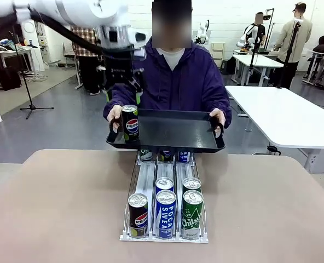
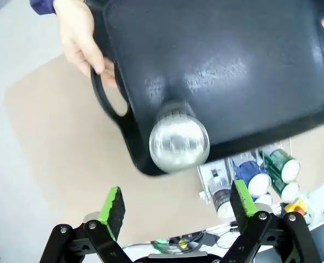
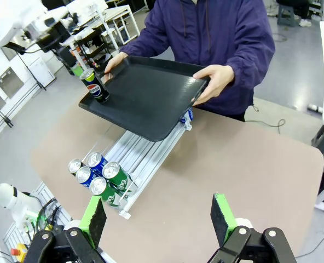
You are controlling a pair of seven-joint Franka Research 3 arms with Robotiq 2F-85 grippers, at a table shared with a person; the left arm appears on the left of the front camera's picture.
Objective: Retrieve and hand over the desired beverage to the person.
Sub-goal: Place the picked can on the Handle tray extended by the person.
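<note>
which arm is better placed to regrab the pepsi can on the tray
Left, probably: the left gripper, open, hangs just above the Pepsi can on the tray; the right gripper sits far back from it.

Below and nearer than the left gripper (image 1: 122, 97) spreads a tan table top (image 1: 58, 208) with rounded far corners. Beyond the gripper the floor (image 1: 69, 129) is smooth and grey, with a paler beige strip (image 1: 39, 82) off to the gripper's left. A black tripod stand (image 1: 28, 82) rises from the floor on that side. To the gripper's right stands a long white table (image 1: 285, 112), and farther back a second white table (image 1: 258, 60). The white walls (image 1: 227, 16) close the far end under even, bright light.
</note>
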